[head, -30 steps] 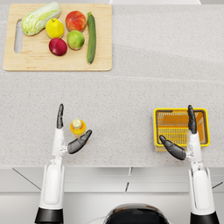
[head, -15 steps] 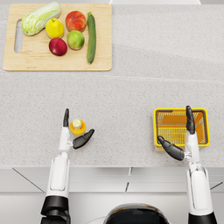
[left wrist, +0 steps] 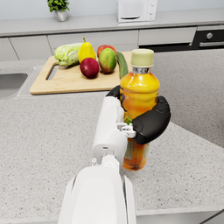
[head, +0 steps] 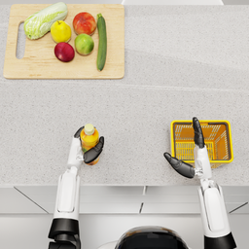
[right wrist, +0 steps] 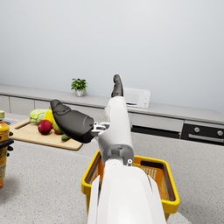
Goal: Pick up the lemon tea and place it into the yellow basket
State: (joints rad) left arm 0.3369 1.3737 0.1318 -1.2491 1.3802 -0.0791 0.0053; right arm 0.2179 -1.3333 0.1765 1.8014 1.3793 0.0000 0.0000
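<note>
The lemon tea (left wrist: pixel 138 103) is glossy clear plastic under a matt pale cap. At the frame's right, the yellow basket (head: pixel 225 142) looks like smooth plastic mesh. The counter (head: pixel 160 102) is speckled matt stone, the upper-left cutting board (head: pixel 58 67) pale wood. Both hands (head: pixel 90 148) (head: pixel 187 158) look dark, matt and rubbery.

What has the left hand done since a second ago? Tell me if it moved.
Yes. The left hand has closed in on the tea, its fingers now wrapped around it, judged against the counter edge. The tea itself has moved too.
</note>
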